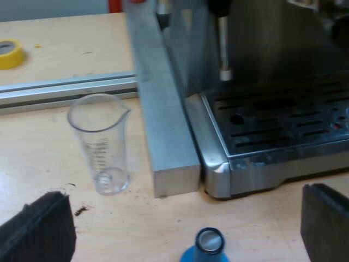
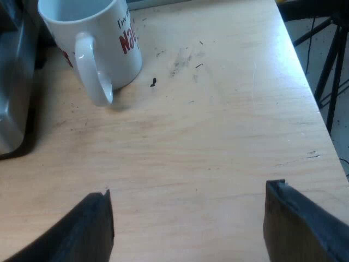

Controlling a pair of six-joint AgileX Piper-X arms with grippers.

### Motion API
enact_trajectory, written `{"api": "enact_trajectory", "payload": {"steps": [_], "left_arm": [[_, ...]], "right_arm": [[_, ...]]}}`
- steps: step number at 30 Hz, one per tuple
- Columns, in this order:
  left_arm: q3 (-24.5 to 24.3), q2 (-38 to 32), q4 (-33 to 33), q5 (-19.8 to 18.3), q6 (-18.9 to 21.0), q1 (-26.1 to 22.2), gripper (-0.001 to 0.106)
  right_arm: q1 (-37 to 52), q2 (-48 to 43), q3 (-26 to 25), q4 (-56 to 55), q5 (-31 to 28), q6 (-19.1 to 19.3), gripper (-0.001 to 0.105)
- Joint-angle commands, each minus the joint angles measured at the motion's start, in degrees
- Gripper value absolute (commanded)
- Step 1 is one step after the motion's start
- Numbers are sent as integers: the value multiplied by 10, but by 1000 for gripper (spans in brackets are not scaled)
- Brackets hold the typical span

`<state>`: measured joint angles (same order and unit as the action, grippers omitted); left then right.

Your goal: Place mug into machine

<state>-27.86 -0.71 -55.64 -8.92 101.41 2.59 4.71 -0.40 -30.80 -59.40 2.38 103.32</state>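
Right wrist view: right pincer (image 2: 191, 192) gapes wide above the bench (image 2: 218, 125), mug (image 2: 109, 49) upright beside the machine (image 2: 13, 82); left pincer (image 1: 188, 195) equally wide.

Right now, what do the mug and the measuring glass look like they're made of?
The mug looks like glazed ceramic: glossy white, thick-walled, with red lettering. The measuring glass is clear, probably plastic, possibly glass: see-through wall, printed scale marks.

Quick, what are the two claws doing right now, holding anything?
Left gripper: open, holding nothing.
Right gripper: open, holding nothing; the mug stands clear of it.
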Motion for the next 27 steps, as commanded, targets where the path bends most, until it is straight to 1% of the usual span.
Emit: {"api": "enact_trajectory", "payload": {"steps": [1,3,4,7,11,14,15,17,19,20,23,26,27], "left_arm": [[-2,-69,4,-28,24,-1,85],[-5,-60,4,-50,36,2,85],[-6,-58,4,-53,36,5,85],[-12,-47,12,-73,35,33,85],[-12,-31,26,-108,33,92,85],[-12,-27,29,-116,30,104,85],[-12,-22,35,-126,24,119,85],[-4,-1,76,-151,-5,167,85],[6,5,95,-165,-12,181,85],[19,11,118,-187,-13,193,85],[49,19,163,-217,-13,205,85],[86,25,215,-223,-13,206,85],[91,25,220,-223,-13,206,85]], "right_arm": [[2,-12,-17,4,13,1,61],[0,4,-31,4,24,-1,61],[-1,8,-34,4,28,-2,61],[-18,35,-51,-1,45,-7,61],[-52,75,-72,0,70,-5,61],[-73,105,-75,1,87,-4,61],[-81,117,-75,2,91,-2,61],[-93,132,-75,7,91,-2,61],[-104,147,-75,19,91,-2,61],[-111,157,-75,30,91,-2,61],[-123,173,-74,52,86,0,61],[-125,186,-53,92,58,0,61],[-125,187,-46,98,52,0,61]]}}
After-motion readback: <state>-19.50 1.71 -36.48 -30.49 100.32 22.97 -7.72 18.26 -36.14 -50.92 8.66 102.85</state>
